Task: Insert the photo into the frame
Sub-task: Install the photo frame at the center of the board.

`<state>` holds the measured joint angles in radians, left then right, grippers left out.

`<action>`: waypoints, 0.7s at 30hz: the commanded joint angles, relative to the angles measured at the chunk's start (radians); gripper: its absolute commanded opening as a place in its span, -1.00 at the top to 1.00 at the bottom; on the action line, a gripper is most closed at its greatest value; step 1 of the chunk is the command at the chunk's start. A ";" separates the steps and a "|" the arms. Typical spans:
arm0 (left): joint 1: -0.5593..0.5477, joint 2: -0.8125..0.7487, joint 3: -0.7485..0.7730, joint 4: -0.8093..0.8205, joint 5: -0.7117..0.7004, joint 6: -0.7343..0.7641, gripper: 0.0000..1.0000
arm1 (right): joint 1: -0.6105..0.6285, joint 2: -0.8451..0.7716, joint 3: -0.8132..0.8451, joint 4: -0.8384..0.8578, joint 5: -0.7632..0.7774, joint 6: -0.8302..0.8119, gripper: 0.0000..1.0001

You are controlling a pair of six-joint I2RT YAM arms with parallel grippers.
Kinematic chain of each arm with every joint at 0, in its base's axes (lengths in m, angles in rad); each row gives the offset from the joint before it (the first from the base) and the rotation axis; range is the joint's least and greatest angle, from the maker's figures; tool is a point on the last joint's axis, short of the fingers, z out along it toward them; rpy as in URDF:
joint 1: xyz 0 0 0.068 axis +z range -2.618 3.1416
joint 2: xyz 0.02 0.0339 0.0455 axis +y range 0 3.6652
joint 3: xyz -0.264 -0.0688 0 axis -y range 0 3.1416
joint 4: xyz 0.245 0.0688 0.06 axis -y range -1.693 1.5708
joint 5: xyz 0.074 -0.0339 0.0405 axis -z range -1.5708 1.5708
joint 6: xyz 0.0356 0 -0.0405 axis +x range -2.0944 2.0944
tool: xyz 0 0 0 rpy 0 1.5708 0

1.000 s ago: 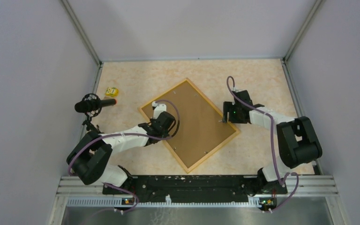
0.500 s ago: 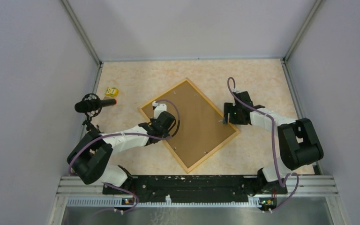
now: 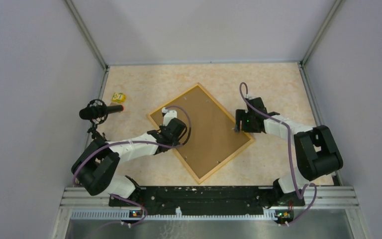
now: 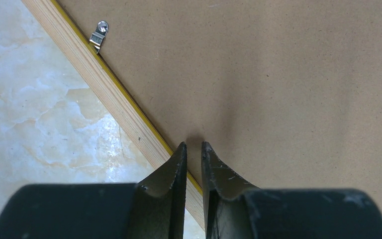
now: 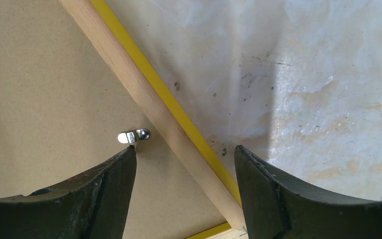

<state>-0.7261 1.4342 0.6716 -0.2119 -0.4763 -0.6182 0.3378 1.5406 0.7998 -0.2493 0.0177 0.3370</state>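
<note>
The frame, with a narrow yellow-orange border, lies face down and slanted on the table, the brown backing board inside it. The photo is hidden. My left gripper is shut and empty, tips on the board just inside the frame's left edge; in the left wrist view the gripper shows a thin gap. My right gripper is open and straddles the frame's right edge. In the right wrist view this gripper has its left fingertip touching a small metal clip.
A black microphone with a red tip and a small yellow object lie at the table's left side. Another metal clip sits at the frame's left edge. Walls close in the table on three sides.
My right gripper has edged slightly left over the frame's right edge. The left arm and the frame have not moved.
</note>
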 commanded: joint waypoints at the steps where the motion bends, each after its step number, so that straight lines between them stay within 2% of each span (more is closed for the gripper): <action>1: 0.006 0.031 -0.013 -0.070 0.021 -0.001 0.58 | 0.014 -0.021 -0.020 0.002 -0.028 0.010 -0.42; 16: 0.006 0.037 -0.010 -0.072 0.021 -0.001 0.58 | 0.016 0.053 -0.033 0.095 0.021 0.073 -0.32; 21: 0.006 0.035 -0.009 -0.074 0.021 -0.002 0.57 | 0.034 0.084 -0.026 0.079 0.078 0.103 -0.15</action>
<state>-0.7261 1.4342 0.6716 -0.2127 -0.4763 -0.6182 0.3508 1.5616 0.7921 -0.1734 0.0360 0.3943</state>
